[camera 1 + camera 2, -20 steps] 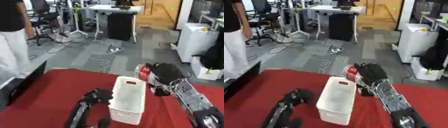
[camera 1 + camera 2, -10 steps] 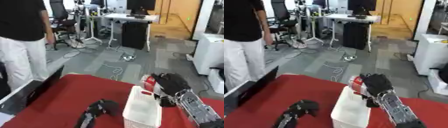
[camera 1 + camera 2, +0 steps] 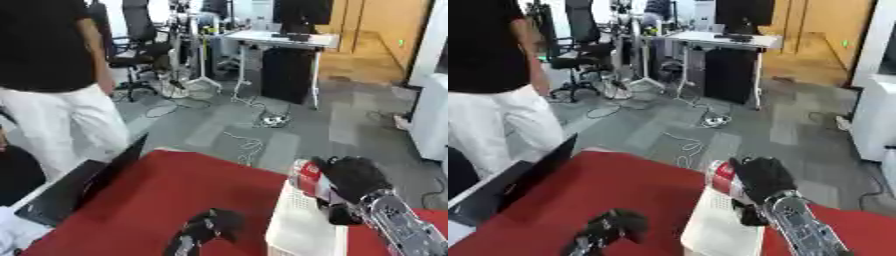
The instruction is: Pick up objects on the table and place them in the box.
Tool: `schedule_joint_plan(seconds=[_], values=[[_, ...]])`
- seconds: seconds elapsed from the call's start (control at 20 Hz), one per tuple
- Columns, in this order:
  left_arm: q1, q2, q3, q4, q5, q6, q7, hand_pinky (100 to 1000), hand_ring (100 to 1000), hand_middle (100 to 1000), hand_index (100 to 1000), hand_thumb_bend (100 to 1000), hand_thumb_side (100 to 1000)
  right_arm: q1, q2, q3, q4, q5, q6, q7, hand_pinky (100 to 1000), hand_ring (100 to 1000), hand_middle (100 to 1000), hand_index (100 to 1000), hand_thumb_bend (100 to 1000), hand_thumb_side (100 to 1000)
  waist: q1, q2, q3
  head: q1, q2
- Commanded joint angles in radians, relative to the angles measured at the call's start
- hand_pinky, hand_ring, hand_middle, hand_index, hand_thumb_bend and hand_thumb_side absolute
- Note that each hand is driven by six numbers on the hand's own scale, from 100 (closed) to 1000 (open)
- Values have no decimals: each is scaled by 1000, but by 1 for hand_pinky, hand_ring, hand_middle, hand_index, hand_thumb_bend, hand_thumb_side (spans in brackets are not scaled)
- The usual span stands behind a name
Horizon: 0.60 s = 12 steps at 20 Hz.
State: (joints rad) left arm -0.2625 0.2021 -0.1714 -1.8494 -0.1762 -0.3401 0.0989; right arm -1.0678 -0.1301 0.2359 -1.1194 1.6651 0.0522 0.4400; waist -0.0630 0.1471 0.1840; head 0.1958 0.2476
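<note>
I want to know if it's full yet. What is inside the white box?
From here the white box shows its inside through the open top, and it looks empty. The right hand holds a clear plastic bottle with a red label just above the rim, not yet in.

Table (image 3: 184, 195): red-covered. Bearing: white box (image 3: 302, 230) toward right edge; open black laptop (image 3: 83, 187) at left edge.

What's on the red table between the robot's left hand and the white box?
Nothing: in the left eye view only bare red table shows between the left hand and the box.
</note>
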Motion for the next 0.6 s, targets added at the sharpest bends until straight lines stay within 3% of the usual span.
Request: schedule_joint_plan(seconds=[0.05, 0.1, 0.15, 0.2, 0.35, 0.6], values=[[-15, 7, 1, -22, 4, -2, -4, 565, 690, 676, 748, 524, 778, -35, -7, -4, -14, 9, -13, -5, 356, 540, 641, 786, 100, 684, 4, -11, -1, 10, -17], [-15, 8, 1, -22, 4, -2, -4, 565, 690, 676, 748, 524, 779, -36, -7, -4, -14, 10, -19, -1, 378, 559, 662, 798, 100, 694, 4, -10, -1, 10, -17], [-15, 8, 1, -21, 4, -2, -4, 565, 690, 676, 748, 523, 779, -35, -7, -4, -14, 10, -25, 3, 543, 712, 791, 882, 100, 784, 3, -9, -2, 8, -17], [-15, 8, 1, -21, 4, -2, -4, 565, 690, 676, 748, 523, 780, -36, -8, -3, -15, 11, -32, 6, 613, 775, 840, 911, 100, 816, 3, -8, -2, 7, -17], [-15, 8, 1, -21, 3, -2, -4, 566, 690, 676, 748, 523, 780, -36, -9, -2, -20, 11, -45, 14, 730, 871, 916, 957, 100, 871, 3, -7, -4, 6, -16], [-14, 8, 2, -20, 2, -2, -4, 566, 691, 676, 748, 524, 781, -37, -9, -1, -27, 14, -55, 22, 761, 890, 933, 962, 100, 880, 5, -7, -6, 0, -13]])
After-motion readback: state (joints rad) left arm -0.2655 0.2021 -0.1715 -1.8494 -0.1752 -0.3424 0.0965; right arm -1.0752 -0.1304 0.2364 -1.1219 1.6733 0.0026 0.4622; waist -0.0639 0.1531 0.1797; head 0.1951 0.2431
